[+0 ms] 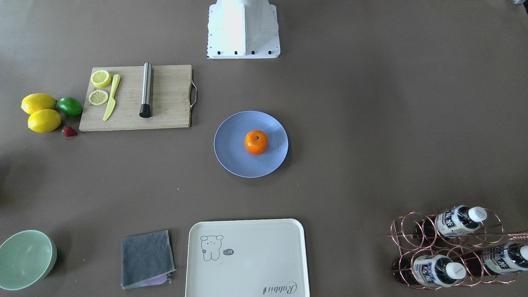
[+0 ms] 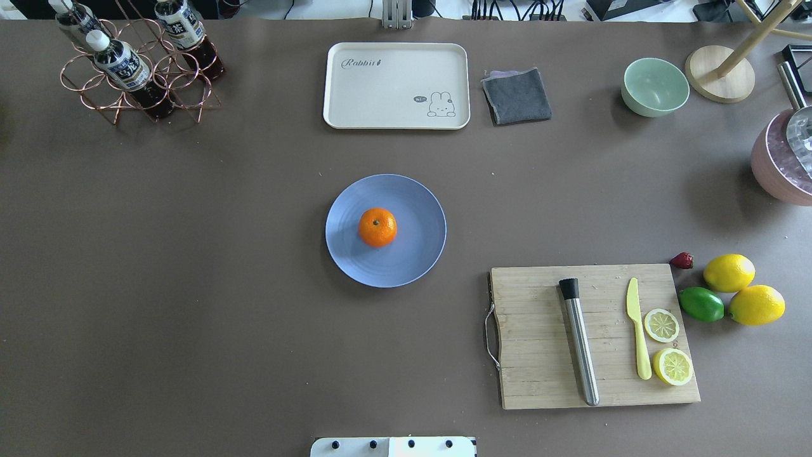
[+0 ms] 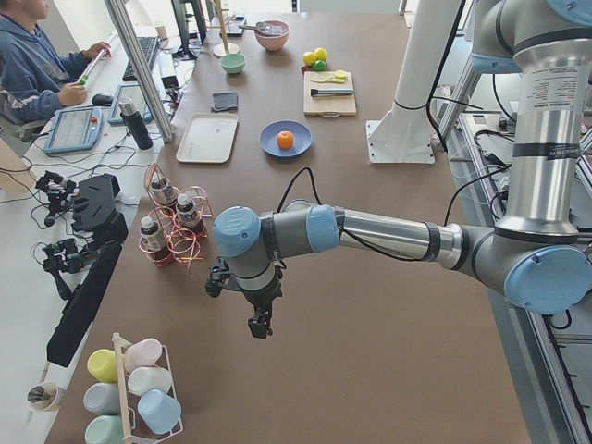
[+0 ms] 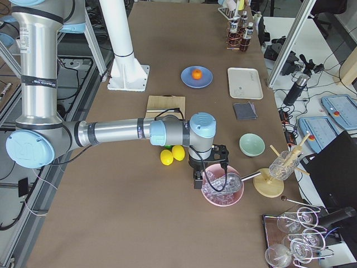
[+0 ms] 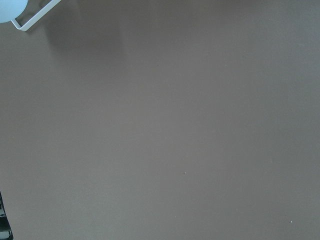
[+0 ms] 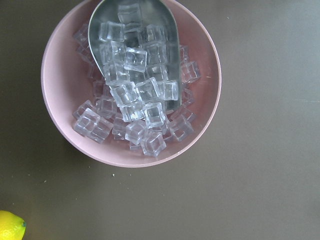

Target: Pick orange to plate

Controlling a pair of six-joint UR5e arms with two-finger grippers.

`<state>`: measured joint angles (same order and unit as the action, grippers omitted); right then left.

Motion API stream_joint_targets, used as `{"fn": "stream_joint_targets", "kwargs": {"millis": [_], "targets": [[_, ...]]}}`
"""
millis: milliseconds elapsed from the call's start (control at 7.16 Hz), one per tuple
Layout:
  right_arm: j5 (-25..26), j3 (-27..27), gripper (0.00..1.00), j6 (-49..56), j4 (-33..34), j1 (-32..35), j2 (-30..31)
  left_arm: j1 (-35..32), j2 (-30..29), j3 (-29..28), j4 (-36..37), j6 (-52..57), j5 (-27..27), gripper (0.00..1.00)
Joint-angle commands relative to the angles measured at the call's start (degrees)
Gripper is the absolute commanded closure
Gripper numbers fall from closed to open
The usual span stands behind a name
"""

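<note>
Centred on the desk [image 1: 371, 123], the orange [image 1: 256, 142] rests on the plate [image 1: 233, 163]. The left gripper [image 3: 260, 325] and right gripper [image 4: 197, 182] hover over opposite desk ends; whether their jaws are spread cannot be told.

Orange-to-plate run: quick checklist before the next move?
1. Orange on plate: ok, sits near its middle.
2. Plate free of other items: ok.
3. Left hand away from plate: ok, over bare table.
4. Right hand away from plate: ok, above the pink ice bowl.
5. Hands open and empty: empty ok, nothing held; open cannot tell, only the side views show them.
</note>
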<state>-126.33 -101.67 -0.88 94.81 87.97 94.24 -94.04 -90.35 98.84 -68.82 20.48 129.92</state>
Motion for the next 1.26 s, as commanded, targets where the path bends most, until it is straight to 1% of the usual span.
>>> {"fn": "stream_joint_targets", "kwargs": {"millis": [0, 279, 1118], "targets": [[-0.05, 0.16, 0.0, 0.53, 0.02, 0.27, 0.33, 0.0, 0.0, 0.56, 0.0, 0.0, 0.07, 0.02], [0.03, 0.16, 0.0, 0.26, 0.02, 0.27, 1.9, 0.0, -0.44, 0.3, 0.17, -0.52, -0.11, 0.02], [0.03, 1.21, 0.0, 0.26, 0.11, 0.27, 2.17, 0.09, -0.09, 0.12, -0.35, -0.44, -0.11, 0.02]]}}
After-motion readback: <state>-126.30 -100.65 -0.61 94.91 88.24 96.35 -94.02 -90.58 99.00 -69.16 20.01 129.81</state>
